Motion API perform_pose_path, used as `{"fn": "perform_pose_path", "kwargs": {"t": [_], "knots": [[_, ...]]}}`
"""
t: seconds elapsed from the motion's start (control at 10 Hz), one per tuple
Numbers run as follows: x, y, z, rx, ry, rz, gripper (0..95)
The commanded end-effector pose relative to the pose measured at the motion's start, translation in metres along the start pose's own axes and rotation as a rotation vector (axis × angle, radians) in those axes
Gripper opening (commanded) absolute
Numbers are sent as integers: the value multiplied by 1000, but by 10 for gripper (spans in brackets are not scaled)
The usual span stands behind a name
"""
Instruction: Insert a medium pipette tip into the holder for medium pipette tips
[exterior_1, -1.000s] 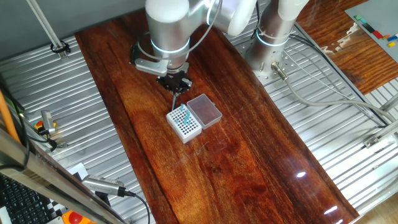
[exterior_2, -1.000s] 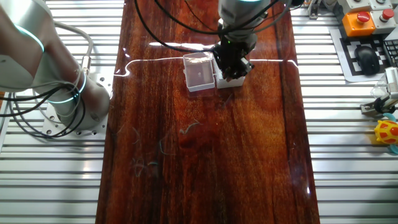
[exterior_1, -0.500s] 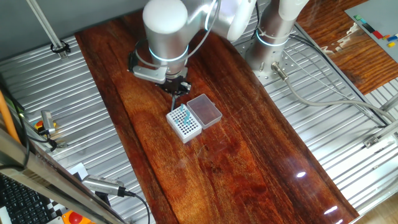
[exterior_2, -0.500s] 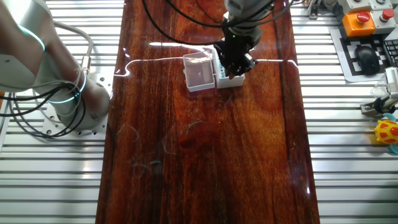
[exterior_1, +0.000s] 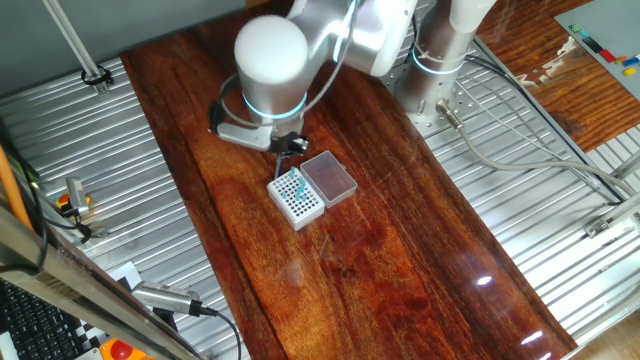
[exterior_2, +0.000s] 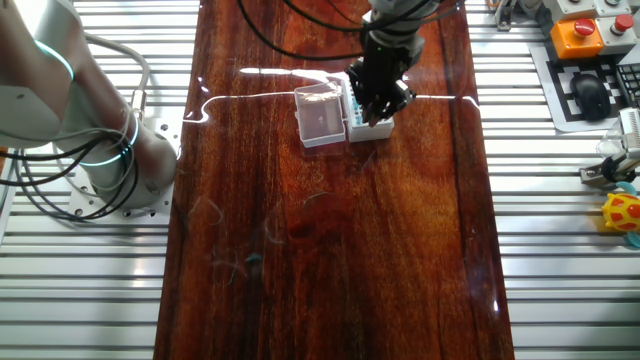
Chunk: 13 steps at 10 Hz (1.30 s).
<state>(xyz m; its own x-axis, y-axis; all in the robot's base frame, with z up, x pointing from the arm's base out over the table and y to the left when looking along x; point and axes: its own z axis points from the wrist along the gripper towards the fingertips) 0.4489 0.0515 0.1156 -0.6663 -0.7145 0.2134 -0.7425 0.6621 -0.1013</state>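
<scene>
White square plastic holder for medium pipette tips (exterior_1: 297, 198), top face a grid of small dark holes, sits on the dark reddish wooden desk (exterior_1: 400, 260). Its clear pinkish-tinted lid (exterior_1: 329, 177) lies open flat, attached along one side, resting on the desk.

My black two-finger gripper (exterior_1: 285, 146) hangs directly above the holder, near its far edge in one fixed view. In the other fixed view the gripper (exterior_2: 377, 95) covers most of the holder (exterior_2: 368, 129); only its left side and a white strip along the near edge show, with the lid (exterior_2: 320, 115) just beside it.

Medium pipette tip (exterior_1: 281, 166): a thin pale sliver running from my fingertips down toward the grid. Too small to tell whether its lower end is inside a hole or just touching the top face.

Gripper state: fingers close together around the tip's upper end, apparently gripping it; exact contact is not resolvable.
</scene>
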Motion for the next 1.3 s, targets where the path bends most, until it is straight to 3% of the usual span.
{"fn": "perform_pose_path", "kwargs": {"t": [0.1, 0.5, 1.3], "knots": [[0, -1, 0, 16, 25, -1, 0], [-2, -2, -1, 32, 49, -8, 0], [-9, 4, -3, 25, 64, 25, 0]]}}
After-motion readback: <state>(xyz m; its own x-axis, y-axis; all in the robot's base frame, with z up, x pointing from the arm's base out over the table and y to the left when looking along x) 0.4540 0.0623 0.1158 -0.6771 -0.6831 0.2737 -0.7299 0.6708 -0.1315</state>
